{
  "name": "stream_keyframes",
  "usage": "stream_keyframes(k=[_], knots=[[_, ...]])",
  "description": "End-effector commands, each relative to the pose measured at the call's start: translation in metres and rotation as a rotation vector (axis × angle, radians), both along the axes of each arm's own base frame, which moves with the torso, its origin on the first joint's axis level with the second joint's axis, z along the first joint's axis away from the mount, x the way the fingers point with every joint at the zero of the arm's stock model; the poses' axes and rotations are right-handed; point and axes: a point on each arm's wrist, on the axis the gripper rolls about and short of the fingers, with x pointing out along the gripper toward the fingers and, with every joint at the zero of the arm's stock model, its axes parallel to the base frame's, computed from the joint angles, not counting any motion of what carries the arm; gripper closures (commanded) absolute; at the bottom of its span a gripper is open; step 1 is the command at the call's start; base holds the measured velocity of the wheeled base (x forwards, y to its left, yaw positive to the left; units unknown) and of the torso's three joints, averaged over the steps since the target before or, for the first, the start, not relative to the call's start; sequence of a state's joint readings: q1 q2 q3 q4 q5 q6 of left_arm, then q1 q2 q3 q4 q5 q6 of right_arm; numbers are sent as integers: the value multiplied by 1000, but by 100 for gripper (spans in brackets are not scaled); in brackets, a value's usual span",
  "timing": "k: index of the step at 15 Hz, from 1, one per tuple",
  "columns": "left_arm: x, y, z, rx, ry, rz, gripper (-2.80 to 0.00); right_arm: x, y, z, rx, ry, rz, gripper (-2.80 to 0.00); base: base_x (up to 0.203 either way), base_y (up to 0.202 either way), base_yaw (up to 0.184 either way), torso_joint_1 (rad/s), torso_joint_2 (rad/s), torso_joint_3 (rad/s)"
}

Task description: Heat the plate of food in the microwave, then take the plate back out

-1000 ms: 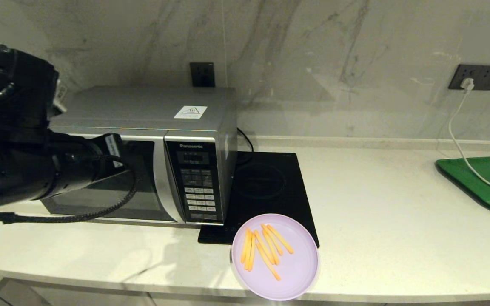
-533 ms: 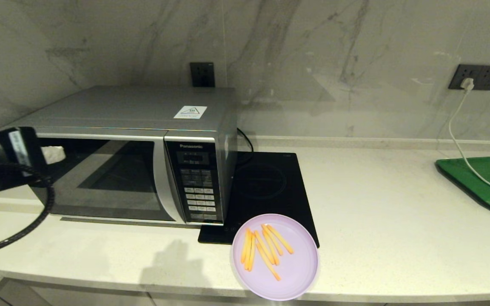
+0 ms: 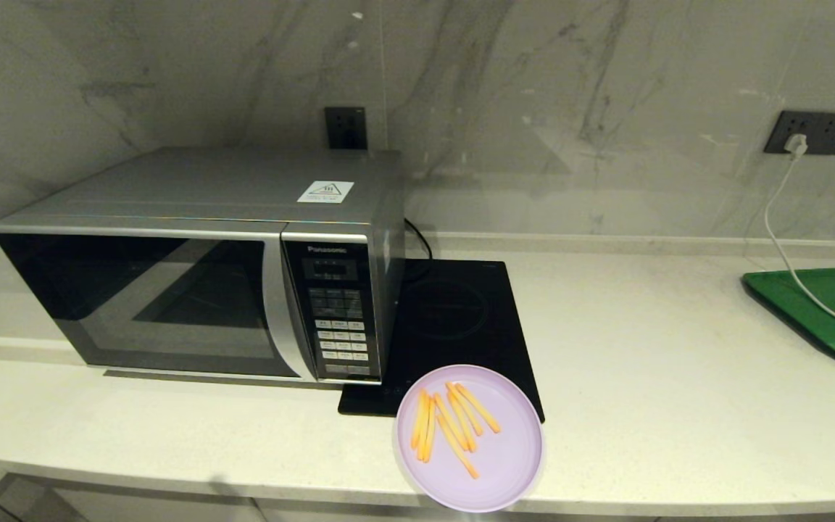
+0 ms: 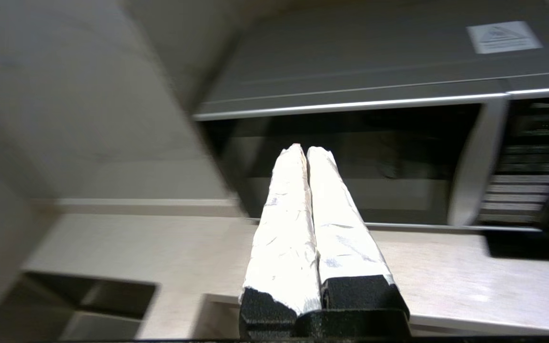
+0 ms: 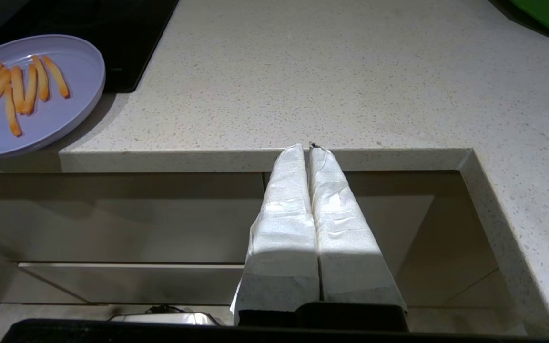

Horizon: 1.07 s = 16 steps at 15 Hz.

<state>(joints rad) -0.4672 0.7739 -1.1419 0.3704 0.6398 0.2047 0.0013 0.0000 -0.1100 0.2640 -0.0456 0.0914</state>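
Pale speckled stone counter [image 3: 642, 377] carries the big silver-grey microwave [image 3: 200, 268], dark glass door shut. Round lilac plate of orange fries [image 3: 470, 437] sits at the counter's front edge. Left gripper [image 4: 307, 151] faces the door, jaws pressed together, empty; right gripper [image 5: 309, 148] likewise, out past the edge.

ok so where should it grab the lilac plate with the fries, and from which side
Probably by the near rim of the lilac plate, from the counter's front edge. The plate is flat and shallow, and that part of its rim juts past the counter, so one finger could slip underneath. The fries lie toward the back left, leaving the near right bare.
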Motion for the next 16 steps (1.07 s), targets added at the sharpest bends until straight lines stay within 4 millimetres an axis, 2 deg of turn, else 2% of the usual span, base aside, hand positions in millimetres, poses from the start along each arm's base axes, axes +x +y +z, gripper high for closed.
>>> stream_keyframes(k=[1, 3, 6, 7, 9, 11, 14, 16], knots=[[-29, 13, 1, 14, -70, 104, 0, 0, 0, 0, 1, 1, 1, 0, 0, 0, 0, 0, 0, 0], [-44, 16, -1, 38, -96, 184, 0, 0, 0, 0, 1, 1, 0, 0, 0, 0, 0, 1, -1, 23], [-82, 18, -21, 73, -119, 182, 0, 0, 0, 0, 1, 1, 0, 0, 0, 0, 0, 0, 0, 0], [-96, 16, -29, 96, -113, 174, 0, 0, 0, 0, 1, 2, 0, 0, 0, 0, 0, 0, 0, 0], [-110, 2, -47, 135, -95, 111, 0, 0, 0, 0, 1, 1, 0, 0, 0, 0, 0, 0, 0, 0], [-120, -5, -74, 110, -95, 36, 0, 0, 0, 0, 1, 2, 0, 0, 0, 0, 0, 0, 0, 0], [-122, -2, -108, 44, -83, -118, 0, 0, 0, 0, 1, 1, 0, 0, 0, 0, 0, 0, 0, 0], [-117, -3, -135, 1, -43, -199, 0, 0, 0, 0, 1, 2, 0, 0, 0, 0, 0, 0, 0, 0]])
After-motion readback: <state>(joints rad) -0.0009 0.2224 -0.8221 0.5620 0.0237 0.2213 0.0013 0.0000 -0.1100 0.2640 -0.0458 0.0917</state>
